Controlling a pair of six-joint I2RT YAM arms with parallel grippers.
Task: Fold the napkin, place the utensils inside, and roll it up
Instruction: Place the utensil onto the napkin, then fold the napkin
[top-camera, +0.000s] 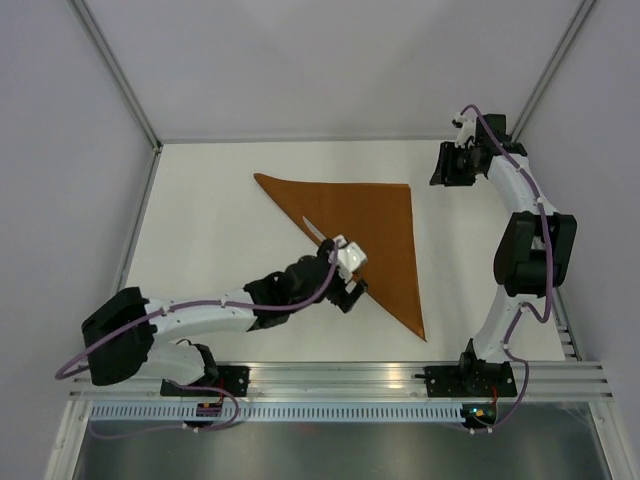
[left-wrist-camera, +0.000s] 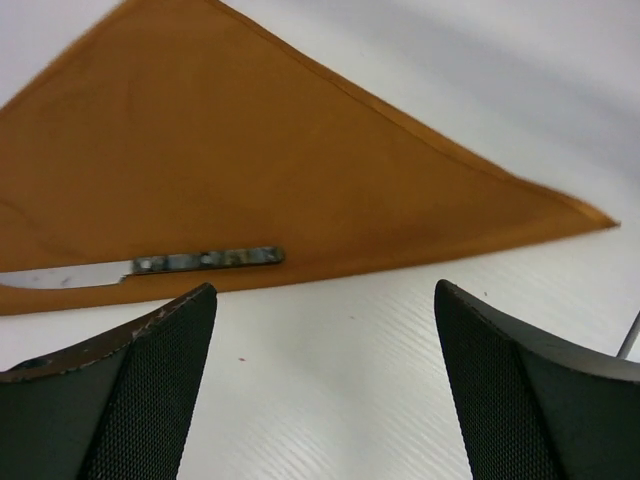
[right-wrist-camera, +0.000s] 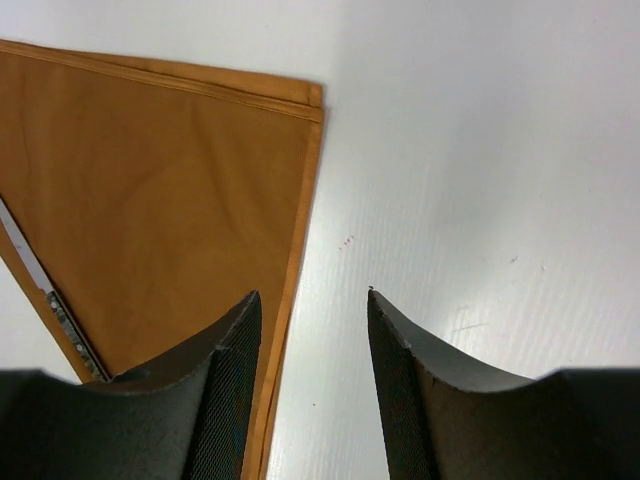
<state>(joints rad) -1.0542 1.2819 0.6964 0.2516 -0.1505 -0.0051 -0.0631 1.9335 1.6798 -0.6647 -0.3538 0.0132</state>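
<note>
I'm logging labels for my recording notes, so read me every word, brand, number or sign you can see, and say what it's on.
No readable text anywhere.
The napkin: plain, no print.
The knife: only mottled marks on the handle, no letters.
The arm bases: tiny coloured spots, too small to read as anything.

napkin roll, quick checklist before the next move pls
1. napkin folded into a flat triangle: ok
2. knife lying on it along the long folded edge: ok
3. other utensils placed: cannot tell, only the knife shows
4. left gripper open and empty, over bare table beside the fold: ok
5. right gripper open and empty, by the far right corner: ok
</note>
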